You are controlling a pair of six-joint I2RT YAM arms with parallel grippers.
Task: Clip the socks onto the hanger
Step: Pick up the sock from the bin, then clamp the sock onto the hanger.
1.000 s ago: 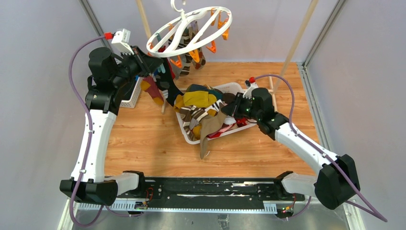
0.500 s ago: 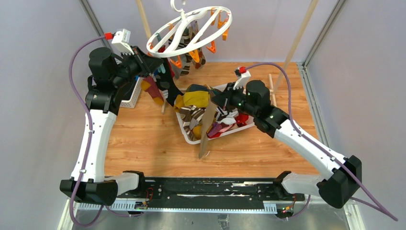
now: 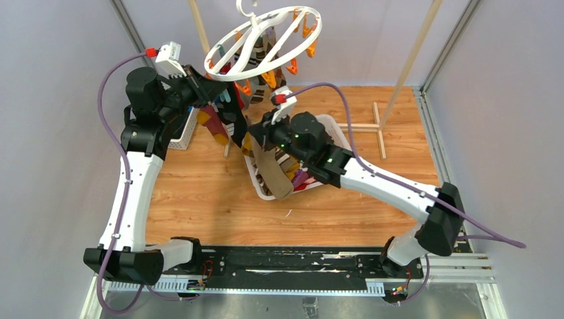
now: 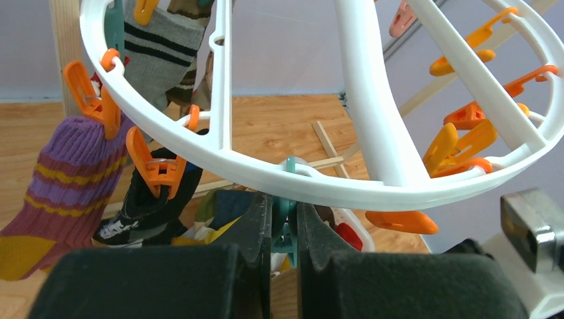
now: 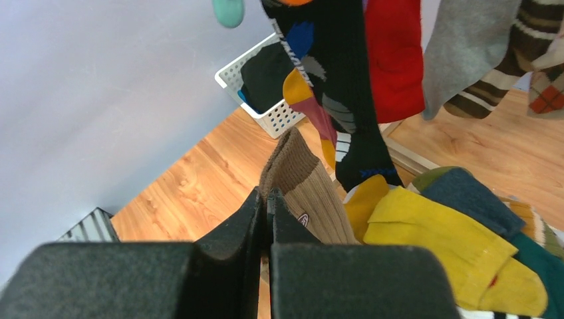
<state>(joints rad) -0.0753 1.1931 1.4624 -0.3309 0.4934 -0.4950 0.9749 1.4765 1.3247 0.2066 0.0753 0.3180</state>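
While the round white hanger [image 3: 263, 41] hangs at the top centre of the overhead frame, your work sits just under its lower-left rim. Several socks are already clipped there.

- White basket [image 3: 337, 126], mid-frame: loose socks [image 3: 299, 176] heaped inside, largely hidden by the right arm.
- Tan sock [image 3: 273, 174]: off the heap. Long axis runs from the right gripper toward the bottom of the overhead frame, the free end draped over the basket's near rim. In the right wrist view its ribbed cuff [image 5: 296, 176] stands up just past the fingertips.
- Right gripper [image 5: 267, 199]: jaws pressed together, pinching the tan sock close below the cuff.
- Left gripper [image 4: 284, 222]: jaws clamped on the teal clip [image 4: 290, 166] dangling from the ring's near rim. You cannot tell whether the clip's mouth is squeezed open.

The relation to mind: in the overhead frame the teal clip lies up and left of the right gripper [image 3: 261, 136], near but not touching. My read is that the cuff must travel up-left, edge first, into that clip. The hanging black patterned sock [image 5: 332, 86] crowds the path and could snag.
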